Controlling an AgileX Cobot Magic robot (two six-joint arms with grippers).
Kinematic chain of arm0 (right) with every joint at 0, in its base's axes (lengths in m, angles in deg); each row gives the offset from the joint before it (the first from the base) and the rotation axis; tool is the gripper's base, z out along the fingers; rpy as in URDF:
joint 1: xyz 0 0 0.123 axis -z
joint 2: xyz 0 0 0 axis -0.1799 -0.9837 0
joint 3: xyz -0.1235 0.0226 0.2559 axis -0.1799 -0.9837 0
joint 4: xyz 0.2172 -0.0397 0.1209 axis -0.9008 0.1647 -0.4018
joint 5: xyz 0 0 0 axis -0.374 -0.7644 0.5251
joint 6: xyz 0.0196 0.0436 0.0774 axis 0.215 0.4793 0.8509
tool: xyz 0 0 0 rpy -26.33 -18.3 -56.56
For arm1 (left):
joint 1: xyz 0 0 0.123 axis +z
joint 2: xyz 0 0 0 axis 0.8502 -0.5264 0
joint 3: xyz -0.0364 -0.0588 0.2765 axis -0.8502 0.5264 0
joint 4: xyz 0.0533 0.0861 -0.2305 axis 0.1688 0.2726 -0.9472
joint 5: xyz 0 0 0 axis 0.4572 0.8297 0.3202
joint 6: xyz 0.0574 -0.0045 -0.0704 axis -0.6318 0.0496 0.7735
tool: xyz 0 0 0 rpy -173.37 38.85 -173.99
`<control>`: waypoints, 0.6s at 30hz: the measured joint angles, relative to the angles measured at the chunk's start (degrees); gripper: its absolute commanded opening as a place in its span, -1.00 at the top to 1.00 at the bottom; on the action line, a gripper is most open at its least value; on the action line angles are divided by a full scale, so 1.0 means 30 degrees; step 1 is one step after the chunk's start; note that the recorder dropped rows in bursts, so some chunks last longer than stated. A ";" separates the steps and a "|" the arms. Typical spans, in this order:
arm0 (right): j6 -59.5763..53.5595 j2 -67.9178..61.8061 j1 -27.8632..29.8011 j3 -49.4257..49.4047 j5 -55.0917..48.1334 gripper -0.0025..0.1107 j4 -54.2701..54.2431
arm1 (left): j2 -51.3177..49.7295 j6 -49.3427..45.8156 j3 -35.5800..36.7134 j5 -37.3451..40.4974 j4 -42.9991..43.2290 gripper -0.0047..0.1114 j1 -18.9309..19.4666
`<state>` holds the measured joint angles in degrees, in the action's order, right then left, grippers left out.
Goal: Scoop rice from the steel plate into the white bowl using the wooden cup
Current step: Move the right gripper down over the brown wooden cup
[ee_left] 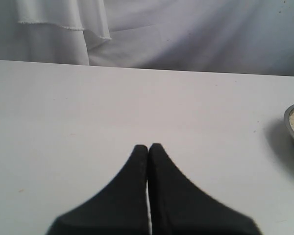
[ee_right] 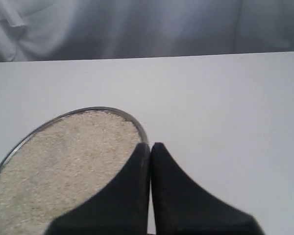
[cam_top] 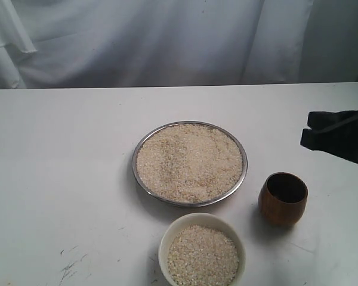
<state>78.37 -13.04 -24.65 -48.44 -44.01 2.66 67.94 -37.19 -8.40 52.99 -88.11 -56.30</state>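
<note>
The wooden cup (cam_top: 283,198) stood upright at the lower right of the exterior view, its long axis vertical and its dark, open mouth pointing up. It sat alone on the white table (cam_top: 59,179), untouched. Just to its left, at the frame's centre, lay the steel plate (cam_top: 135,164), heaped nearly rim to rim with rice (cam_top: 190,162). Below the plate, at the bottom edge of the frame, the white bowl (cam_top: 163,249) held a mound of the same grain, its near side cut off by the frame.

The right gripper (ee_right: 150,146) hovered above and to the right of the cup, at the right edge of the exterior view and apart from it. There it showed only as a dark shape, so its jaws were hard to read. Its own wrist view showed the two black fingers pressed together, holding nothing, with the plate's rim just beside their tips in that picture.

The left gripper (ee_left: 148,146) appeared only in its wrist view, fingers likewise pressed together and empty over bare tabletop, a sliver of the plate at that frame's right edge. A white cloth (cam_top: 137,42) hung behind the table.
</note>
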 measured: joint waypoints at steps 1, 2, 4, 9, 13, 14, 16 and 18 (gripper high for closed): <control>-0.1392 0.0000 -0.0077 0.0000 -0.0427 0.96 -0.1255 | 0.0000 0.0000 0.0000 0.0000 0.0000 0.92 0.0000; -0.4749 0.0000 -0.0378 0.0128 -0.1784 0.96 -0.3664 | 0.0000 0.0000 0.0000 0.0000 0.0000 0.92 0.0000; -1.1889 0.0000 -0.1150 0.0742 -0.4824 0.96 -0.7364 | 0.0000 0.0000 0.0000 0.0000 0.0000 0.92 0.0000; -2.1749 0.0000 -0.2914 0.5083 -1.6437 0.96 -1.3200 | 0.0000 0.0000 0.0000 0.0000 0.0000 0.92 0.0000; -2.2376 0.0000 -0.3093 0.6669 -1.7810 0.96 -1.5461 | 0.0000 0.0000 0.0000 0.0000 0.0000 0.92 0.0000; -2.2433 0.0000 -0.3106 0.6667 -1.7779 0.96 -1.5543 | 0.0000 0.0000 0.0000 0.0000 0.0000 0.92 0.0000; -2.2279 0.0000 -0.3141 0.6667 -1.7822 0.96 -1.5671 | 0.0000 0.0000 0.0000 0.0000 0.0000 0.92 0.0000; -2.1847 -0.0034 -0.3137 0.6667 -1.8088 0.96 -1.5748 | 0.0000 0.0000 0.0000 0.0000 0.0000 0.92 0.0000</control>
<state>12.83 -13.14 -34.06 -28.44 -98.27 -44.58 67.94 -37.19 -8.40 52.99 -88.11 -56.30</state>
